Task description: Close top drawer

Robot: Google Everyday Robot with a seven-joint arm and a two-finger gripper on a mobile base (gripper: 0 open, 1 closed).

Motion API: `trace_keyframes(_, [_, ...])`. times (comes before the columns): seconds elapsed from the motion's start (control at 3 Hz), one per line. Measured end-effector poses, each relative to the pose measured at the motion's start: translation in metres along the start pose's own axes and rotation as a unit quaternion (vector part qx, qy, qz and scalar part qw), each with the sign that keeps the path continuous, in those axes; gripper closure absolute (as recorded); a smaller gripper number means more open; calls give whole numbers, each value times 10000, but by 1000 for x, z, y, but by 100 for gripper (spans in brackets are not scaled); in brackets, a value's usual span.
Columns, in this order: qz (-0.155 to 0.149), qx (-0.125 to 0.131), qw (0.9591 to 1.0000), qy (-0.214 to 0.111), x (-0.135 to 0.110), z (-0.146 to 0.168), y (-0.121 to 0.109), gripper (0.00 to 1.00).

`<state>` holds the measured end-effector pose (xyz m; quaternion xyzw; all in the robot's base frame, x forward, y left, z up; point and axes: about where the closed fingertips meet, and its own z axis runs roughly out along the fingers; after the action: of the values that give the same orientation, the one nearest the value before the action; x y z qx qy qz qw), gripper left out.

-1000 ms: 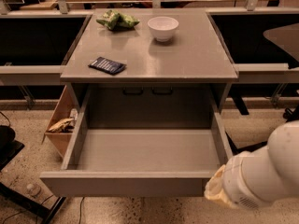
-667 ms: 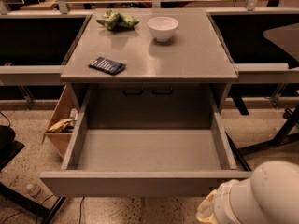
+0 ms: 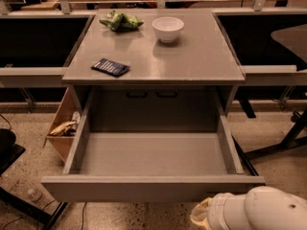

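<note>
Camera view: gripper itself visible near bottom edge, cream fingers just left of white arm (image 3: 261, 210); open or closed, cannot tell. Arm has dropped and swung left, now just below front of top drawer (image 3: 144, 189), right of centre. Drawer unmoved, fully pulled out under desk (image 3: 201, 61); push likely next. Dark packet (image 3: 111, 67) on desk: print unreadable.

The top drawer (image 3: 144, 189) juts out below the tabletop (image 3: 192, 56), the pincer (image 3: 204, 218) before its front at right
</note>
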<state>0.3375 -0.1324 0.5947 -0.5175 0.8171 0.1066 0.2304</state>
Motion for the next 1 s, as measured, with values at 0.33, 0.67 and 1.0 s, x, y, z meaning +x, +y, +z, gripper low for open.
trace_keyframes(0.33, [-151, 370, 9983, -420, -5, 17, -35, 100])
trace_keyframes(0.67, [-239, 548, 9962, -635, -13, 20, -45, 100])
trace_keyframes(1.0, [-359, 523, 9944, -849, -24, 21, -56, 100])
